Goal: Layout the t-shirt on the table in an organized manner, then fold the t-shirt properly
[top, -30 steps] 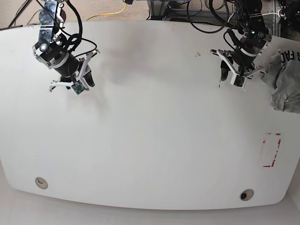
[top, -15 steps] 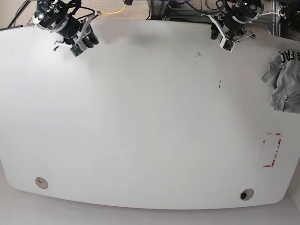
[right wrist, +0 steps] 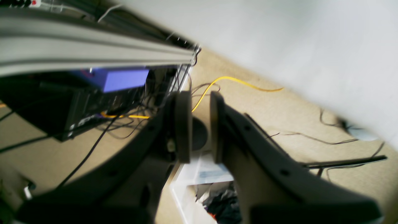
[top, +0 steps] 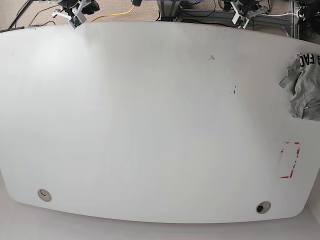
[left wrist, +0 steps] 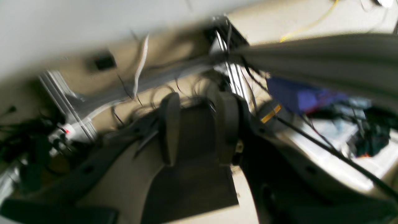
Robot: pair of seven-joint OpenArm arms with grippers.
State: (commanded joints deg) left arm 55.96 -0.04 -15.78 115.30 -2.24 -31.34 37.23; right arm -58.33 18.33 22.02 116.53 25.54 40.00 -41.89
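Lying at the table's right edge in the base view, one grey t-shirt [top: 304,92]: bunched, wrinkled, dark block lettering on its upper part, partly cut off by the frame.

One table [top: 150,125]: white, smooth, rounded at its near corners.

One red-taped rectangle [top: 297,155]: on the table's right part, its outline broken.

Two grommet holes: one [top: 44,195] at the table's near left corner, one [top: 263,207] toward its near right corner.

Small dark marks [top: 211,58]: on the table's far right part.

One left claw [left wrist: 199,124]: at the table's far edge, right side of the base view; released, fingers apart, holding nothing.

One right claw [right wrist: 200,124]: at the table's far edge, left side of the base view; likewise released, a narrower gap between its fingers, nothing held.

One yellow cable [top: 115,15]: beyond the table's far edge, curved.
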